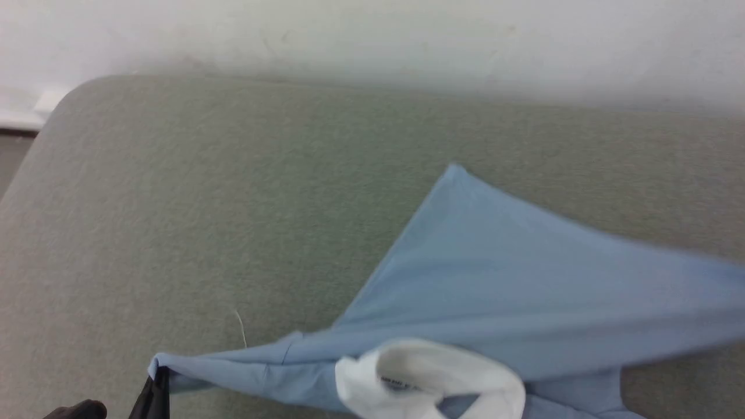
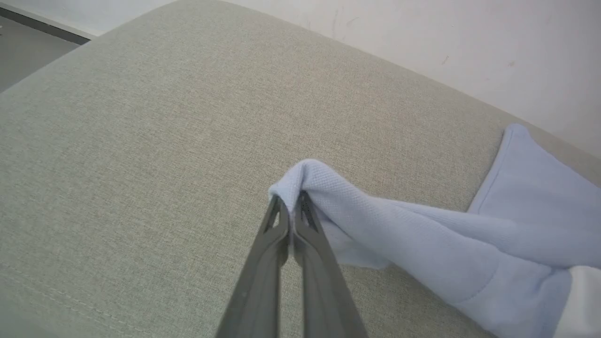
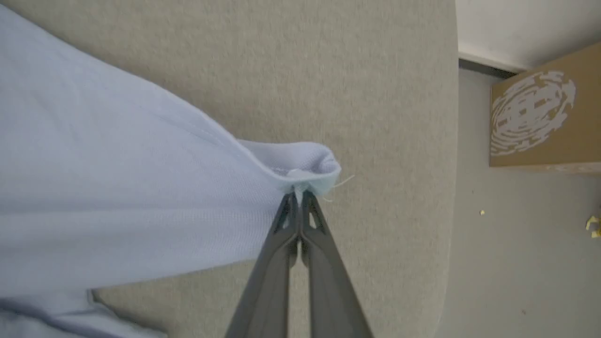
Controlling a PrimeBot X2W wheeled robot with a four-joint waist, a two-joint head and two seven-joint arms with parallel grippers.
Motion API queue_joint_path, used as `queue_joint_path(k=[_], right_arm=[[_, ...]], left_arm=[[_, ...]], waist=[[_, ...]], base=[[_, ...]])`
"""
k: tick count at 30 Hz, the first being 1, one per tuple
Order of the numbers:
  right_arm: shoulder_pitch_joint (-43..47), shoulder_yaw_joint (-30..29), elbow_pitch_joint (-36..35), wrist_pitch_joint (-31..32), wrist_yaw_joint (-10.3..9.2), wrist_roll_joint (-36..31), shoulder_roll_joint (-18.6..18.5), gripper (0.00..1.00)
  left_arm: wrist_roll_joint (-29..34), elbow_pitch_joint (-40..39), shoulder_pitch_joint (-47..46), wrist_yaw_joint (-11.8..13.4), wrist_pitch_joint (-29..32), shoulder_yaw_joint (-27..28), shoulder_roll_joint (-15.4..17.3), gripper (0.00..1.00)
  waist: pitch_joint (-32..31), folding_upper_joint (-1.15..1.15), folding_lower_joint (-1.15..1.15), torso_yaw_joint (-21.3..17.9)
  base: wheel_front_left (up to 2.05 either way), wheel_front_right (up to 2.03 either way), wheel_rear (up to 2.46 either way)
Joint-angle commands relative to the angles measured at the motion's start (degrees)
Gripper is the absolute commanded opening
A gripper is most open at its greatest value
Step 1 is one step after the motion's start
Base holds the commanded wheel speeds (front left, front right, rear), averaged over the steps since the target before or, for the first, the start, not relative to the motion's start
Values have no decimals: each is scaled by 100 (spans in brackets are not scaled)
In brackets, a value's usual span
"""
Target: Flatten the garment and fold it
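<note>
Grey-green padded tabletop (image 1: pixel 174 203) carries the garment (image 1: pixel 495 267), drawn into a band behind its white collar (image 1: pixel 430 372). Left of the collar, the left gripper (image 2: pixel 290 203) is clamped on a cloth corner; right of it, the right gripper (image 3: pixel 299 192) pinches another. Flattening seems in hand; the next move probably calls for pulling both corners apart and laying the cloth smooth.
</note>
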Motion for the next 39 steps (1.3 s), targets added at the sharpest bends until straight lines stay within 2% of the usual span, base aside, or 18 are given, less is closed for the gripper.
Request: queue_joint_path(k=[1,6,10,11,12,15,20,23,26,30,34,39], right_arm=[[386,-179,-159,68,-5,-7,103,0],[2160,-1070,-860,315,-5,61,1095,0],[2919,-1353,-1056,256,-5,102,2017,0],[2999,-1344,-1084,201,-5,132,2174,33],[3020,-1307,-1137,68,-5,148,2255,100],[2815,-1235,-1270,-664,-5,119,2287,100],[1784,-948,-1072,-2303,-5,-77,2185,100],[1027,-444,-725,-3220,-5,-131,2133,100],[289,143,-189,-3711,-5,-224,2073,100],[-659,1127,662,-3614,-5,-150,1968,100],[-1416,2039,1432,-3035,-5,121,1765,100],[-2120,2816,2178,-2296,-5,479,1616,100]], left_arm=[[-12,-20,57,50,-5,61,39,0],[-49,-5,148,84,47,112,89,0],[-67,27,139,93,84,117,111,0],[-72,34,137,98,89,120,112,0],[-75,37,134,104,92,122,112,0],[-75,18,116,126,122,114,118,0],[-54,-71,50,156,162,98,140,0],[-33,-131,-67,141,162,59,135,0],[-11,-165,-290,95,141,-31,78,0],[58,-150,-651,-9,128,-247,-17,0],[66,-42,-937,-133,99,-403,-109,0],[7,138,-1119,-234,-7,-454,-220,0]], waist=[[-310,0,1,-471],[-266,0,1,-645],[-234,0,1,-715],[-227,0,1,-732],[-226,0,1,-751],[-221,0,1,-792],[-126,0,1,-817],[20,0,1,-727],[211,0,1,-564],[434,0,1,-335],[581,0,1,-90],[723,0,1,106]], base=[[0,0,0],[0,0,0],[0,0,0],[0,0,0],[0,0,0],[0,0,0],[0,0,0],[0,0,0],[0,0,0],[0,0,0],[0,0,0],[0,0,0]])
